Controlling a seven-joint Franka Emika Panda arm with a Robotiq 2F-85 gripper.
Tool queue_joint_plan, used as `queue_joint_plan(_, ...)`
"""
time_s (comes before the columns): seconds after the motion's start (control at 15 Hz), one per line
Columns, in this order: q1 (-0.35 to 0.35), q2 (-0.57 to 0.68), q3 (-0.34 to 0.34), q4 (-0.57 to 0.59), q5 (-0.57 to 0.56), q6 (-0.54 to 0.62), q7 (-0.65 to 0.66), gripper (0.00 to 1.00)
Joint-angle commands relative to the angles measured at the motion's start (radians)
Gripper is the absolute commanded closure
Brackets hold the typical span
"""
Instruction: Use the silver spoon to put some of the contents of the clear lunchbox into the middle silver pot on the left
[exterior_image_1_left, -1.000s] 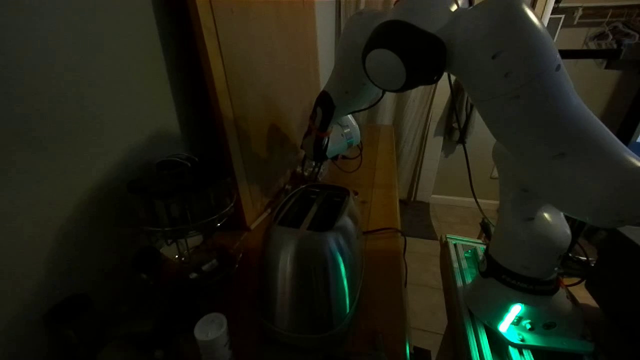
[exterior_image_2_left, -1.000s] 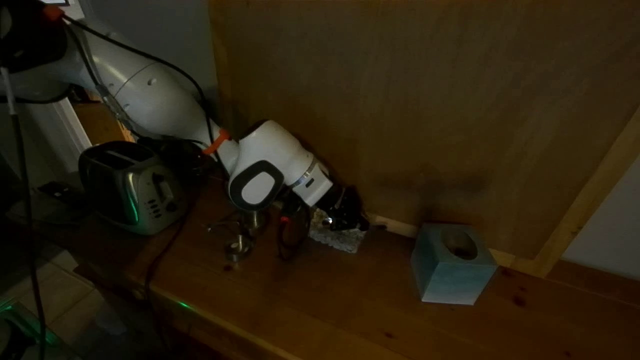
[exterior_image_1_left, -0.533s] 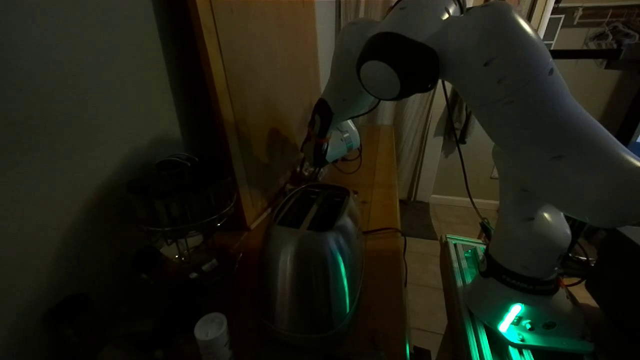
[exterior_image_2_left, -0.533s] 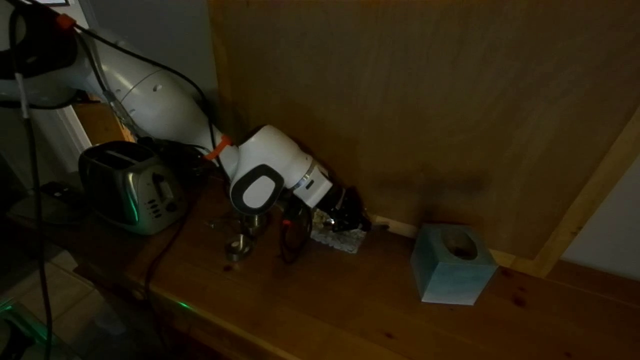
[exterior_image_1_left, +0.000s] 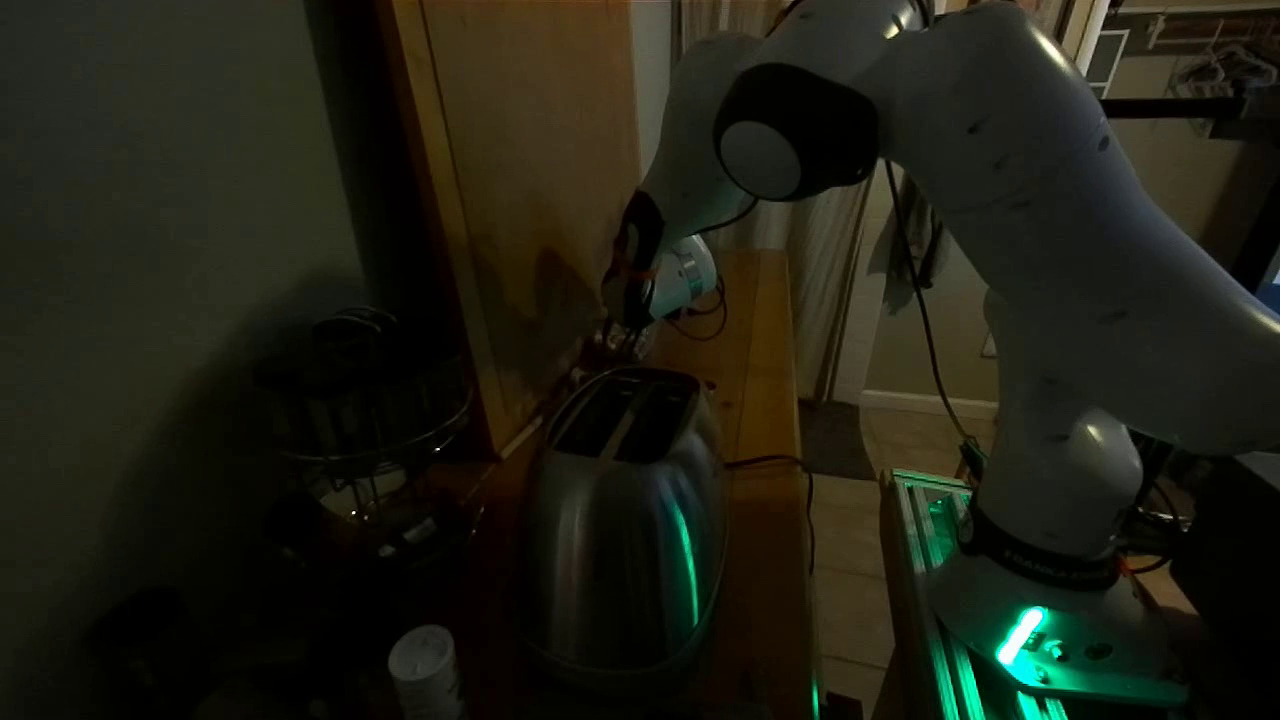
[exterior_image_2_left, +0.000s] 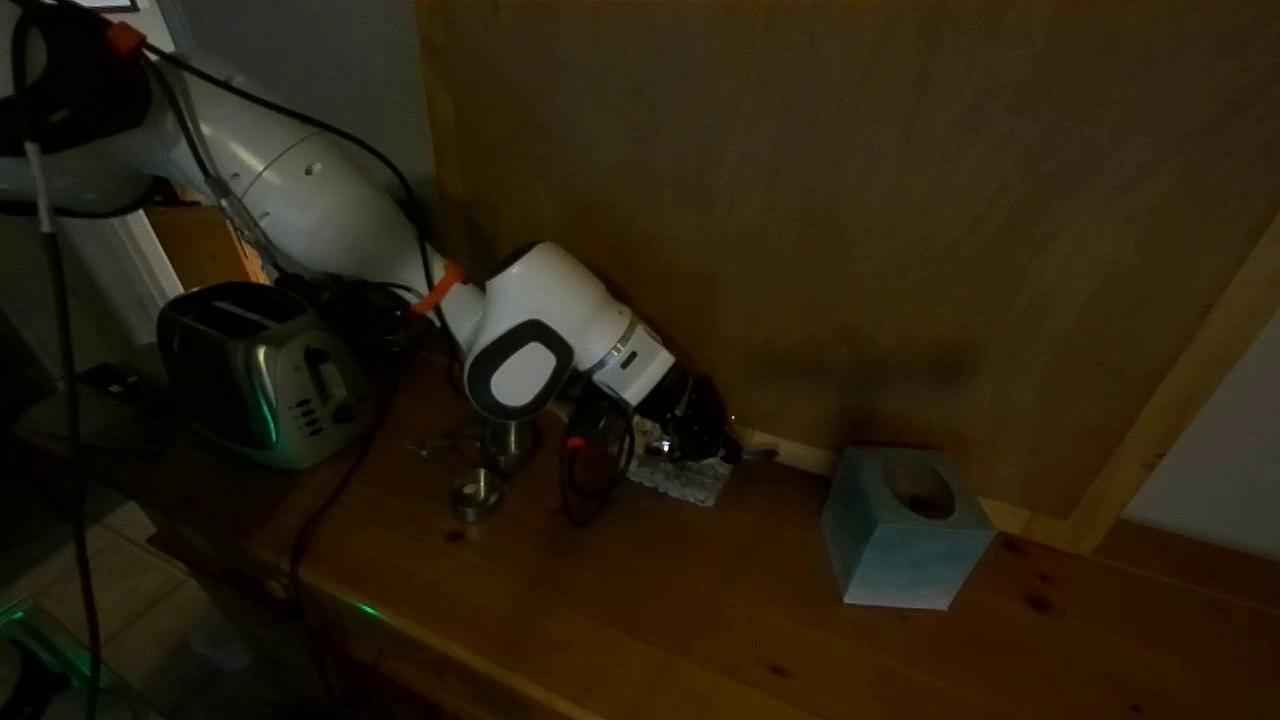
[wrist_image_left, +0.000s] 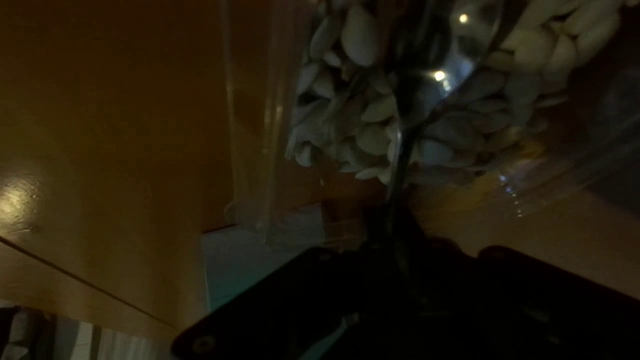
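Note:
My gripper (wrist_image_left: 392, 220) is shut on the handle of the silver spoon (wrist_image_left: 400, 165). The spoon's bowl is over or among the pale, seed-like contents (wrist_image_left: 360, 37) of the clear lunchbox (wrist_image_left: 267, 130); I cannot tell if it holds any. In an exterior view the gripper (exterior_image_2_left: 712, 445) is over the lunchbox (exterior_image_2_left: 690, 482), and the handle end (exterior_image_2_left: 760, 454) sticks out beyond the fingers. A taller silver pot (exterior_image_2_left: 510, 442) and a shorter silver pot (exterior_image_2_left: 477, 494) stand left of the lunchbox. A dim metal piece (exterior_image_2_left: 428, 450) lies further left. Which pot is the middle one is unclear.
A toaster (exterior_image_2_left: 270, 375) stands left of the pots; it also shows in an exterior view (exterior_image_1_left: 625, 540). A blue tissue box (exterior_image_2_left: 905, 530) stands right of the lunchbox. A wooden panel (exterior_image_2_left: 850, 220) rises behind. A cable loop hangs beside the wrist. The scene is dark.
The upper arm has lowered slightly. The wrist first dipped, then shifted slightly right and up over the lunchbox. The gripper keeps hold of the spoon.

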Motion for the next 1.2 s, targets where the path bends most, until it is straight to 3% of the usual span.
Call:
queue_joint_plan(0.0,0.009,0.017,-0.009,0.005,-0.016,-0.064,-0.029,0.98)
queue_joint_plan(0.73,0.094,0.088,-0.080,-0.024,-0.001,-0.092,0.014,0.98)
queue_joint_plan(1.13,0.059,0.029,-0.053,0.029,-0.056,-0.265,-0.009,0.98)
